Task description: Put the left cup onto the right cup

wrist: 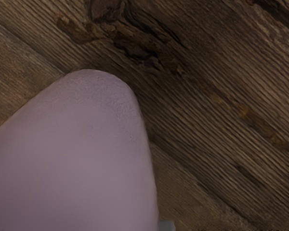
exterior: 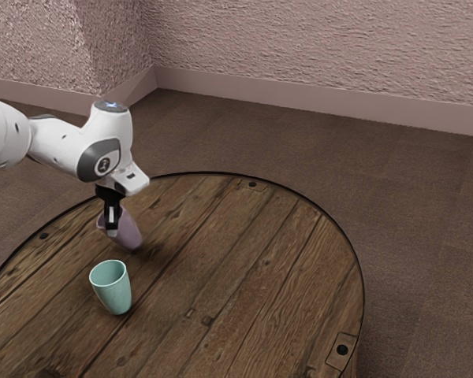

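A mauve cup (exterior: 127, 232) hangs tilted just above the round wooden table (exterior: 244, 268), with my gripper (exterior: 110, 218) shut on its rim. The same mauve cup (wrist: 72, 159) looms large and blurred under my hand in the wrist view, over the table's planks (wrist: 221, 96). A mint-green cup (exterior: 111, 286) stands upright on the table, a short way nearer the camera than the held cup and apart from it.
The table's curved edge (exterior: 343, 244) runs along the exterior view's right, with brown floor beyond. A metal bracket (exterior: 341, 349) sits at the rim near the lower right. Bare planks spread to the exterior view's right of both cups.
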Robot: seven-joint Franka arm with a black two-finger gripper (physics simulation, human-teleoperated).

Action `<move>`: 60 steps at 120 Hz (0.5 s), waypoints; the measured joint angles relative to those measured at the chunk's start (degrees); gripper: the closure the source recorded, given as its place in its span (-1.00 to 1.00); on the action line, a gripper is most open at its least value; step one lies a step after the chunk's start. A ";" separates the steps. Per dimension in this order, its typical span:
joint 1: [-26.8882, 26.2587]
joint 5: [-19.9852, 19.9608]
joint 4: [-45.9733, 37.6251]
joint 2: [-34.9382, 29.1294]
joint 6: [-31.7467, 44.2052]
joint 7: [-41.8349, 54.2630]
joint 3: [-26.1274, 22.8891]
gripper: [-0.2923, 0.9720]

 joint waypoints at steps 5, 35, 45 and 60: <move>0.00 0.30 0.16 0.30 0.25 -0.05 0.00 0.68; 0.00 1.90 0.39 -1.12 1.00 -0.36 0.01 0.69; -0.40 2.56 0.39 -2.90 0.89 -0.45 0.02 0.70; -2.29 3.12 0.39 -5.62 -0.08 -0.61 0.03 0.70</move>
